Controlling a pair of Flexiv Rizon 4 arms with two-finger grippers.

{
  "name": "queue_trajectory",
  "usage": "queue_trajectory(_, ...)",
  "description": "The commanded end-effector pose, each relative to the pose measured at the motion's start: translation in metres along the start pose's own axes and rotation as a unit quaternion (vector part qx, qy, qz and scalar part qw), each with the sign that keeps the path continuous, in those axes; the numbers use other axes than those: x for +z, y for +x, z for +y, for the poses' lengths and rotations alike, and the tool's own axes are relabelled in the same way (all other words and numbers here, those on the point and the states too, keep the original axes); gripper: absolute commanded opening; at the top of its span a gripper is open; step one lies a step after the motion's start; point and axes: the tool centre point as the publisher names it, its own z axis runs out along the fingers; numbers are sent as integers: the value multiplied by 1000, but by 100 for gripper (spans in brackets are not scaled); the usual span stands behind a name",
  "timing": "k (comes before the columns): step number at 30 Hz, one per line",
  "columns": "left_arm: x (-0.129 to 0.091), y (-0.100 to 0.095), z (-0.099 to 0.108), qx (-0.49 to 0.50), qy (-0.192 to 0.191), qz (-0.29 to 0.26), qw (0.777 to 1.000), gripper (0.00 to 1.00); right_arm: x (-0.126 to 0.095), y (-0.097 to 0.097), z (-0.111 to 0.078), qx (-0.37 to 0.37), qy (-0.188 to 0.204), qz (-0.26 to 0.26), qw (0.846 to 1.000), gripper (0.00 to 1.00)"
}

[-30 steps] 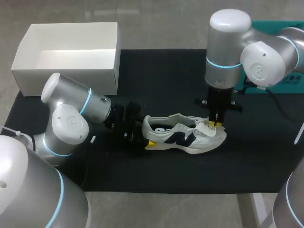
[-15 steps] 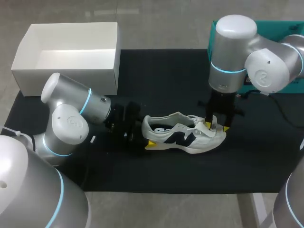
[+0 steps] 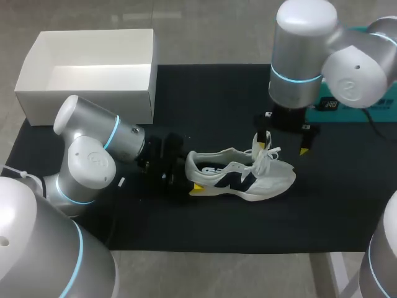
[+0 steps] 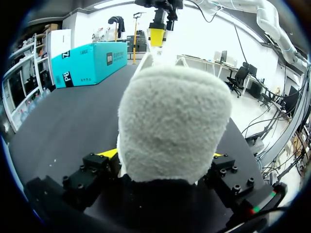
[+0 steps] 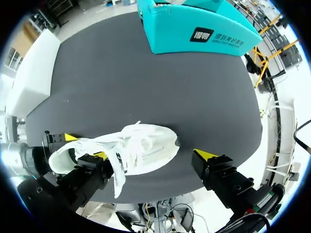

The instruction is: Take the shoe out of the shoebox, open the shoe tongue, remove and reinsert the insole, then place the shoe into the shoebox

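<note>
Head view: white shoe (image 3: 242, 177) sole-down on the black worktop (image 3: 217, 93), about midway between the left and right edges and nearer the front edge, toe toward the right edge. Heel pinched from both sides by the left tool (image 3: 188, 176). Above the forefoot, the right tool (image 3: 283, 143), fingers spread wide, one tip beside a raised lace (image 3: 268, 152). Open white shoebox (image 3: 87, 93) at the far left corner.

Left wrist view: fuzzy heel collar of the shoe (image 4: 172, 121) filling the gap, yellow tips pressed against either side.

Right wrist view: shoe (image 5: 138, 143) below and between the spread fingers, nothing gripped; loose lace (image 5: 119, 177) trailing by one finger.

Probably light, soft in the upper and stiff only at heel and sole, so best held there, with the tongue pinched by its top edge. Floppy laces likely to snag.
</note>
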Motion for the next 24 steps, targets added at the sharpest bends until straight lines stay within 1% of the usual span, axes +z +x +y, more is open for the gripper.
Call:
queue_trajectory(1,0,-2,3,0,-2,1,1000,0,-19,-4,-6,-58,-39,31,997,100)
queue_trajectory(3,0,-2,3,0,-2,1,1000,0,-30,2,-7,-123,-58,45,990,100)
queue_trajectory(4,0,-2,3,0,-2,1,1000,0,-35,6,-8,-154,-66,43,985,100)
queue_trajectory(5,0,-2,3,0,-2,1,1000,0,-39,10,-10,-190,-68,51,978,100)
queue_trajectory(7,0,-2,3,0,-2,1,1000,0,-49,15,-13,-264,-76,73,959,100)
queue_trajectory(8,0,-2,3,0,-2,1,1000,0,-53,17,-15,-303,-78,86,946,100)
queue_trajectory(10,0,-2,3,0,-2,1,1000,0,-59,19,-18,-361,-77,91,925,100)
queue_trajectory(13,0,-2,3,0,-2,1,1000,0,-70,22,-26,-445,-72,111,886,100)
queue_trajectory(14,0,-2,3,0,-2,1,1000,0,-73,23,-29,-473,-70,117,870,100)
queue_trajectory(16,0,-2,3,0,-2,1,1000,0,-76,27,-34,-517,-61,127,844,100)
queue_trajectory(19,0,-2,3,0,-2,1,1000,0,-78,33,-44,-583,-45,135,800,100)
queue_trajectory(21,0,-2,3,0,-2,1,1000,0,-79,35,-49,-616,-34,136,775,100)
queue_trajectory(24,0,-2,3,0,-2,1,1000,0,-77,37,-53,-638,-23,134,758,100)
